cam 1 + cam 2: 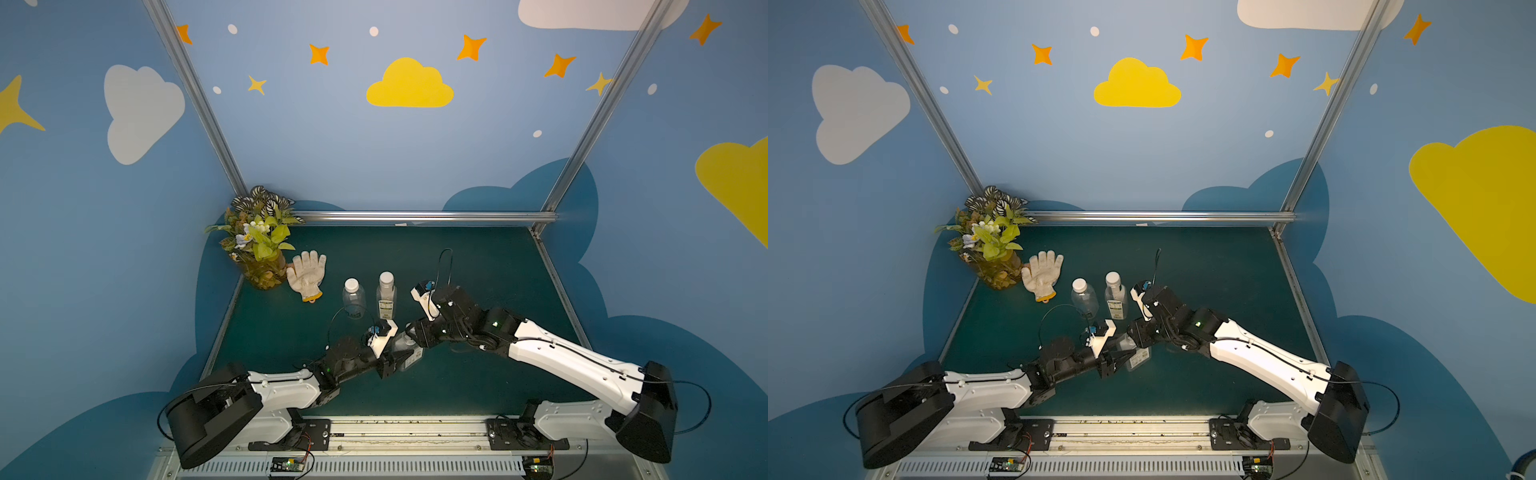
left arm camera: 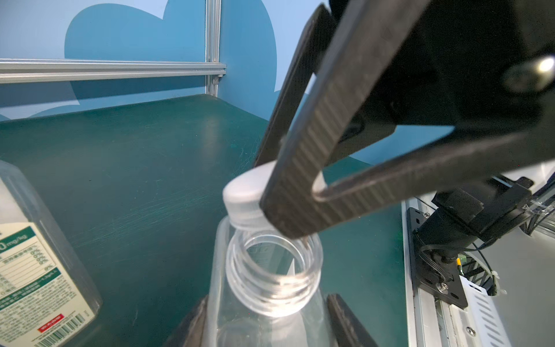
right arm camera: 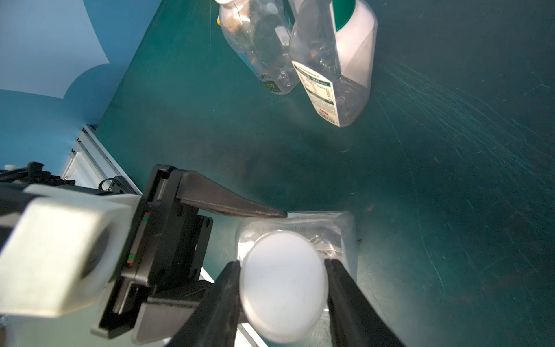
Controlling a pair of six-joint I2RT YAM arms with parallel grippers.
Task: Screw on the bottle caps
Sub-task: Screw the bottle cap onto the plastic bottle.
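Two clear plastic bottles [image 1: 354,296] were already capped, beyond the tools. The flat-sided third bottle [image 2: 270,300] was clamped by the left tool [image 2: 267,321]; its round white cap [image 2: 244,189], pinched by the right tool [image 3: 282,266], was tilted at the neck.

Both top views look from high over the near edge of the green table [image 1: 498,266], above the rail [image 1: 395,430] that bears the arms. They tilt down toward the back wall [image 1: 374,158], take in the whole cell, and differ only by a slight sideways shift. The left wrist camera sits close behind the left gripper [image 2: 270,327], looking along its fingers past the open bottle [image 2: 271,270] toward a far corner post [image 2: 212,45]. The right wrist camera looks steeply down over the right gripper [image 3: 283,285] at the white cap [image 3: 282,297], very near. Both wrist views share the cap, the open bottle and the slim labelled bottle [image 3: 330,75].
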